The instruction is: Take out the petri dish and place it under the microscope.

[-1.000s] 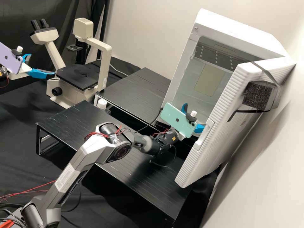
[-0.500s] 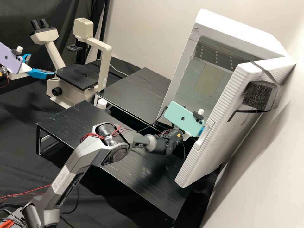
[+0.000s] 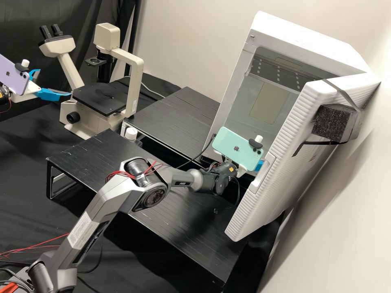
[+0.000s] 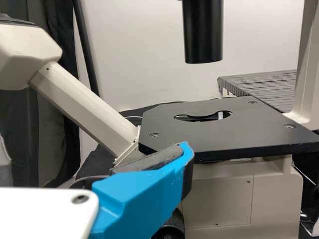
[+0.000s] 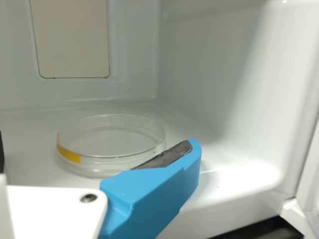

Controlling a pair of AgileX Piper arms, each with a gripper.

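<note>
The right end effector [image 5: 96, 148] has moved toward the open door [image 3: 285, 171] of the cabinet [image 3: 303, 36]; released and spread wide, it is at the petri dish [image 5: 112, 142] inside, so grasping probably comes next.

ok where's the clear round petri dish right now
In the right wrist view, the dish, clear with a yellow mark on its side, lies flat on the floor inside the white plastic cabinet, just ahead of the right arm's claw.
</note>
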